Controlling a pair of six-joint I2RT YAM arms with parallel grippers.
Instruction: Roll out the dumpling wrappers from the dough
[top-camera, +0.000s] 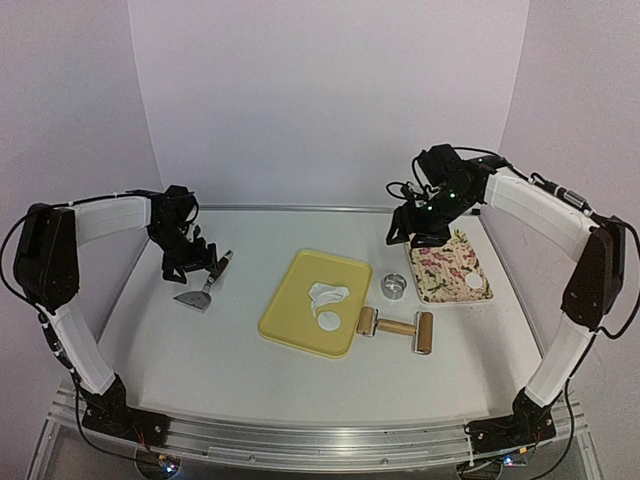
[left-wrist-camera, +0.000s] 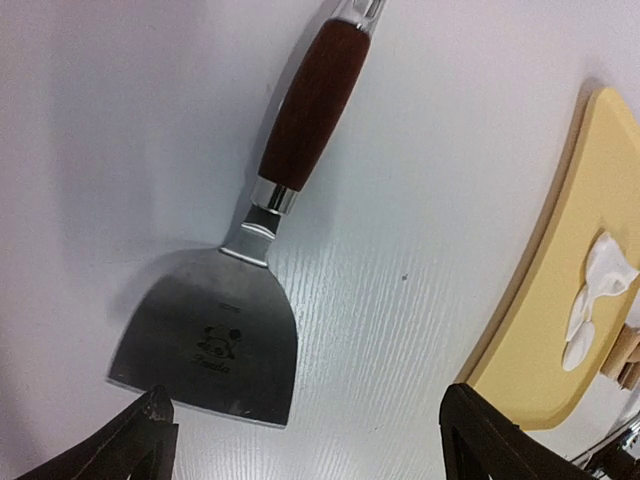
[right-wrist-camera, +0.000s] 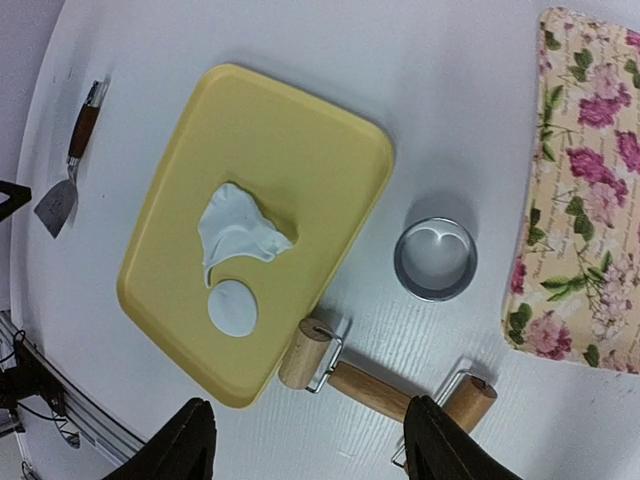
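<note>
**Overhead and wrist views.** The left pincer (left-wrist-camera: 305, 445) is spread and holds nothing. It hangs over the blade end of a metal scraper (left-wrist-camera: 215, 340) that lies flat on the white tabletop (left-wrist-camera: 420, 200), with the brown handle pointing away from the fingers. The right pincer (right-wrist-camera: 310, 445), likewise spread and empty, hovers high over the work area.

One cut dumpling wrapper (right-wrist-camera: 232, 307) lies on the yellow board (right-wrist-camera: 320, 150), just beside a torn dough remnant (right-wrist-camera: 240, 228). A second wrapper (top-camera: 472, 283) sits on the floral tray (top-camera: 440, 265). The ring cutter (right-wrist-camera: 435, 260) stands on the tabletop between board and tray, and the rolling pin (right-wrist-camera: 385, 385) lies at the board's near corner.

**Judged step:** transfer of the cut disc to the tray. The next move probably calls for the left pincer to descend onto the handle and grip it low, since the tool lies flush against the surface.
</note>
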